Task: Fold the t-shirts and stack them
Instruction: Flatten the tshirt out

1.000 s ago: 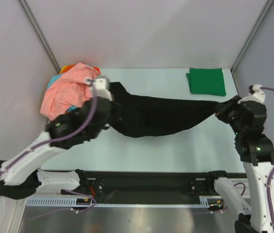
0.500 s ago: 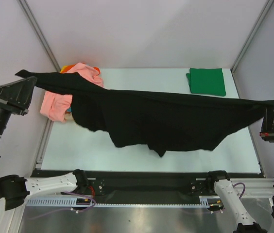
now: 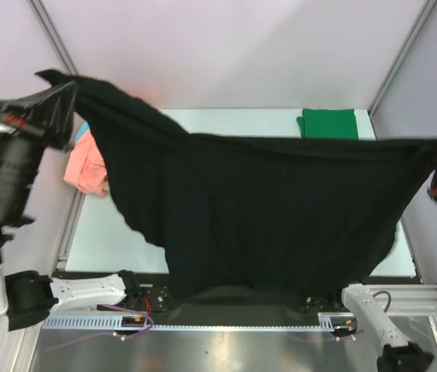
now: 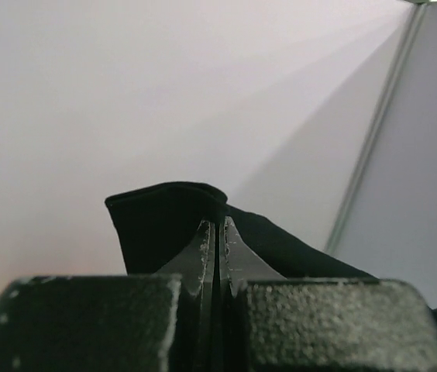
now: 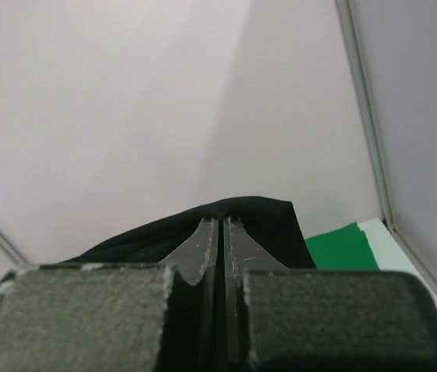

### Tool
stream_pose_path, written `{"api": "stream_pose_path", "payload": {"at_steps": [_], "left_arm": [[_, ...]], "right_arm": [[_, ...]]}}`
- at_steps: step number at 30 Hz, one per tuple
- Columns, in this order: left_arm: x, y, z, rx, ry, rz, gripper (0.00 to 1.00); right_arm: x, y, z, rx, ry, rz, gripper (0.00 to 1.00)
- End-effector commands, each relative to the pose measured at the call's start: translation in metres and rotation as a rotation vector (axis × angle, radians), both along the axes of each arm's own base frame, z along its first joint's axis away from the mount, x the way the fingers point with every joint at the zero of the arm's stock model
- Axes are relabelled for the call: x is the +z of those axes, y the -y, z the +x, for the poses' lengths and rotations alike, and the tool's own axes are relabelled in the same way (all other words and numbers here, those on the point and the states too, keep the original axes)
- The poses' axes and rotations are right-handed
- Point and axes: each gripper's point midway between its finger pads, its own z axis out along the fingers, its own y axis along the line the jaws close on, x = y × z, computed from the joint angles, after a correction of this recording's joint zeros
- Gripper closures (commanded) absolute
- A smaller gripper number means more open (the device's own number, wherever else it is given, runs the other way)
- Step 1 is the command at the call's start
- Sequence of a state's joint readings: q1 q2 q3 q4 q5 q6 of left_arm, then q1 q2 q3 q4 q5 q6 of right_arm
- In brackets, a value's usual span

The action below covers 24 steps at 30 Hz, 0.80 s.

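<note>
— why's the black t-shirt point(image 3: 280, 209) held up over the table point(image 3: 118, 232)?
— left gripper point(image 4: 217, 232) and right gripper point(image 5: 222, 229) each pinch a corner tight, spreading it flat, i'd guess for folding.

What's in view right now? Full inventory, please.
black t-shirt: 1, black, spread in the air between both grippers, hanging over the table
green t-shirt: 1, green, folded, far right corner of the table
salmon-pink t-shirt: 1, salmon-pink, crumpled, far left of the table, partly hidden by the black t-shirt
table: 1, pale, under the shirts
left gripper: 1, black, high at left, shut on the black t-shirt's edge
right gripper: 1, black, high at right, shut on the opposite edge
</note>
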State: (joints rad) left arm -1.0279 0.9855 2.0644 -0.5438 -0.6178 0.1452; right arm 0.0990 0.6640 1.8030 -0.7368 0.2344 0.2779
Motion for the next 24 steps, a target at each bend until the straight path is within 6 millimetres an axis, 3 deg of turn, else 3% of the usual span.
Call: {"api": "stream_pose_path", "payload": {"at_steps": [1, 2, 3, 4, 6, 7, 8, 9, 10, 11, 12, 13, 14, 15, 17, 18, 19, 20, 21, 23, 24], "left_arm": [[0.01, 0.011, 0.034, 0.177, 0.001, 0.045, 1.0], [0.001, 0.033, 0.052, 0.201, -0.016, 0.116, 1.0], [-0.003, 0.041, 0.062, 0.202, -0.023, 0.135, 1.0], [-0.006, 0.05, 0.071, 0.18, -0.027, 0.145, 1.0], [-0.033, 0.076, 0.116, 0.112, -0.116, 0.188, 1.0], [-0.051, 0.085, 0.141, 0.096, -0.17, 0.207, 1.0], [-0.074, 0.084, 0.169, 0.068, -0.245, 0.213, 1.0], [-0.119, 0.101, 0.221, 0.058, -0.364, 0.262, 1.0], [-0.149, 0.102, 0.251, 0.062, -0.443, 0.284, 1.0], [-0.185, 0.087, 0.281, 0.096, -0.555, 0.282, 0.99], [-0.24, 0.105, 0.328, 0.031, -0.675, 0.308, 0.98], [-0.272, 0.106, 0.338, -0.01, -0.785, 0.295, 0.93], [-0.295, 0.101, 0.354, -0.019, -0.84, 0.284, 0.63], [-0.316, 0.108, 0.368, -0.042, -0.878, 0.286, 0.45], [-0.332, 0.111, 0.372, -0.039, -0.908, 0.285, 0.19], [-0.352, 0.106, 0.373, -0.004, -0.955, 0.288, 0.15], [-0.34, 0.103, 0.37, 0.015, -0.932, 0.257, 0.13], [-0.341, 0.099, 0.369, 0.037, -0.936, 0.248, 0.11], [-0.355, 0.095, 0.364, 0.055, -0.97, 0.251, 0.1], [-0.339, 0.093, 0.352, 0.054, -0.941, 0.233, 0.1], [-0.349, 0.092, 0.345, 0.054, -0.973, 0.24, 0.11]], "right_arm": [[-0.037, 0.01, 0.095, -0.114, -0.262, -0.013, 1.0], [-0.053, 0.011, 0.112, -0.127, -0.328, -0.011, 1.0], [-0.067, 0.012, 0.131, -0.147, -0.387, -0.007, 1.0], [-0.099, 0.008, 0.167, -0.153, -0.497, -0.01, 1.0], [-0.139, 0.011, 0.205, -0.18, -0.623, -0.005, 1.0], [-0.186, 0.01, 0.241, -0.189, -0.758, -0.003, 1.0], [-0.208, 0.016, 0.259, -0.199, -0.812, 0.009, 1.0], [-0.232, 0.021, 0.273, -0.215, -0.877, 0.019, 1.0], [-0.283, 0.024, 0.301, -0.23, -1.008, 0.031, 1.0], [-0.298, 0.023, 0.314, -0.221, -1.045, 0.04, 1.0], [-0.32, 0.027, 0.32, -0.201, -1.115, 0.067, 0.88], [-0.343, 0.024, 0.33, -0.178, -1.174, 0.066, 0.61], [-0.352, 0.017, 0.334, -0.138, -1.192, 0.072, 0.32], [-0.355, 0.013, 0.335, -0.135, -1.2, 0.066, 0.01], [-0.356, 0.012, 0.329, -0.139, -1.174, 0.046, 0.0], [-0.357, 0.012, 0.327, -0.135, -1.161, 0.045, 0.0], [-0.354, 0.011, 0.324, -0.126, -1.144, 0.046, 0.0], [-0.346, 0.009, 0.322, -0.115, -1.108, 0.046, 0.0], [-0.355, 0.009, 0.314, -0.111, -1.128, 0.043, 0.0], [-0.358, 0.005, 0.308, -0.087, -1.128, 0.046, 0.0], [-0.365, 0.003, 0.299, -0.079, -1.138, 0.044, 0.0]]}}
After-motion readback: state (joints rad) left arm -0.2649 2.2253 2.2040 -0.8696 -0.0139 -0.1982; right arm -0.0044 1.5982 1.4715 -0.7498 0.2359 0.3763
